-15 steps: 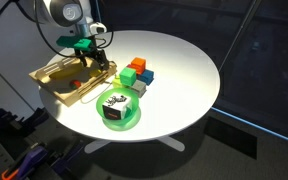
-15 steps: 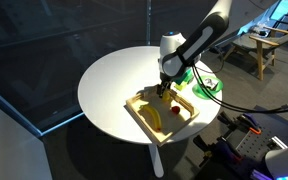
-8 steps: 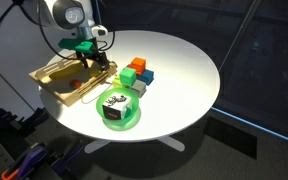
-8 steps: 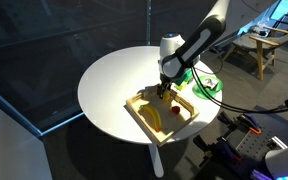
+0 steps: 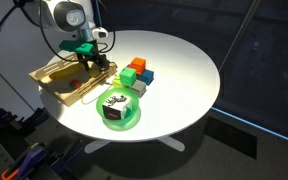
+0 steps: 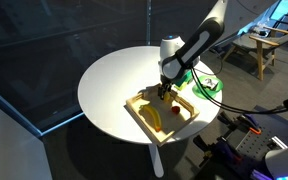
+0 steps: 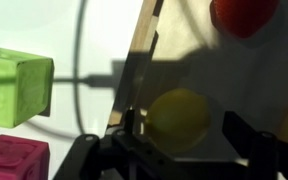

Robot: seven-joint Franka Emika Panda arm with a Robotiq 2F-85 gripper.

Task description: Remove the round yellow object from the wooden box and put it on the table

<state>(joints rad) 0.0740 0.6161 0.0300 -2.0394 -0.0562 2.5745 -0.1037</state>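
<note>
The round yellow object [image 7: 179, 118] lies in shadow on the floor of the wooden box [image 7: 144, 50], close to its rim. My gripper [image 7: 184, 135] is open, with one finger on each side of the yellow object; a gap shows at the right finger. In both exterior views the gripper [image 5: 90, 63] [image 6: 164, 91] reaches down into the wooden box [image 5: 56, 88] [image 6: 180, 122], which sits near the edge of the white table [image 5: 179, 70] [image 6: 114, 85]. The yellow object is visible between the gripper fingers in the second exterior view.
A small dark red piece [image 7: 244, 15] and a yellow banana [image 6: 154, 118] also lie in the box. A green block [image 7: 14, 88] and a pink block [image 7: 14, 160] stand just outside the rim, among other coloured blocks [image 5: 136, 74]. A green bowl [image 5: 119, 112] [image 6: 206, 82] stands nearby.
</note>
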